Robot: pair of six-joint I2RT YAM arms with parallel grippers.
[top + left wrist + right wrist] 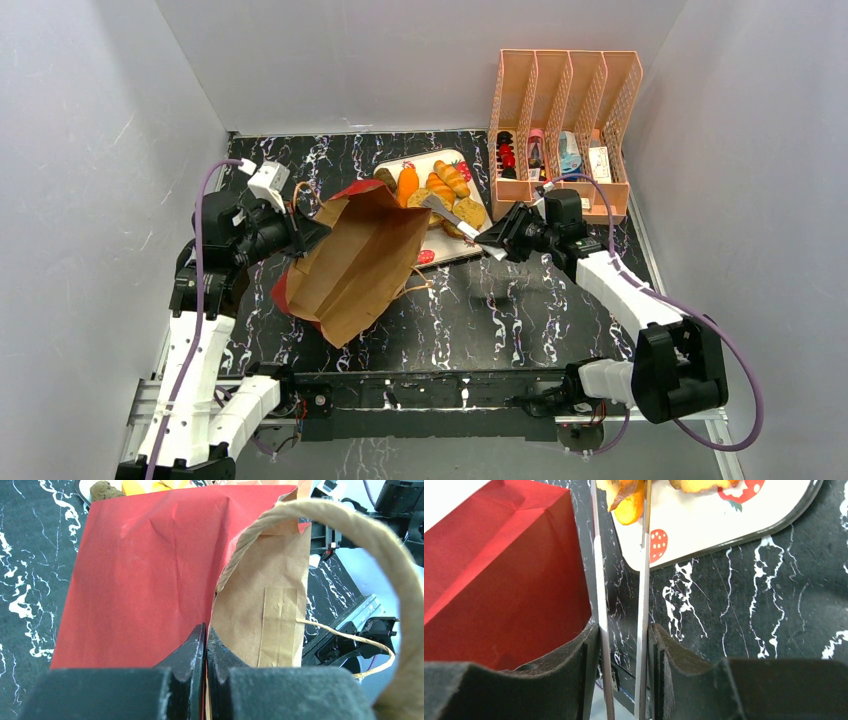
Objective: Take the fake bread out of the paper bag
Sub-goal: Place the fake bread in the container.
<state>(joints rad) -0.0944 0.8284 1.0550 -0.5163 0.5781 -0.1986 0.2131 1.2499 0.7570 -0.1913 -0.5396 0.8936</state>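
The paper bag point(355, 262) is seen held tilted above the black marbled tabletop point(520, 310), left of centre, with its red part turned to the far left and one twine handle trailing to the right. An edge of the bag, where red and brown paper meet, is pinched by the left pincer point(206, 630), whose jaws are pressed together on the paper. The fake bread point(448, 182) is gathered on the strawberry-print tray point(430, 162), just to the far right of the bag. Whether any pieces are in the bag cannot be told. The metal tongs point(643, 580) are gripped between the narrowly set jaws of the right pincer point(624, 630), and an orange piece at the tray's edge is reached by their tips. A peach file rack point(565, 100) is placed at the far right.
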